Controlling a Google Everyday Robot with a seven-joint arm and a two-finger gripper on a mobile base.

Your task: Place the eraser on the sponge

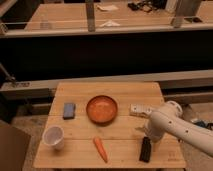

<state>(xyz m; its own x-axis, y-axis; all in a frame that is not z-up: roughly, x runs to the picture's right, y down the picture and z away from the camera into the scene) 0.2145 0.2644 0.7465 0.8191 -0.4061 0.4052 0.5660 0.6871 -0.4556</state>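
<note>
Eraser [145, 149] is found lying on the surface [125, 92] at 5 o'clock, well apart from the sponge [69, 110] at 9 o'clock. Nothing is carried on the sponge, so lifting, carrying and placing are judged outstanding. Tool [149, 136] is hung just above the eraser's far end, spread wide, nothing gripped.

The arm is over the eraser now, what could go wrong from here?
The hand hangs just above the eraser, which lies near the table's front edge; a poor grasp might push it off. The way to the sponge crosses the orange bowl and carrot, so a low carry could clip them. The sponge is small; the eraser may slide off.
</note>
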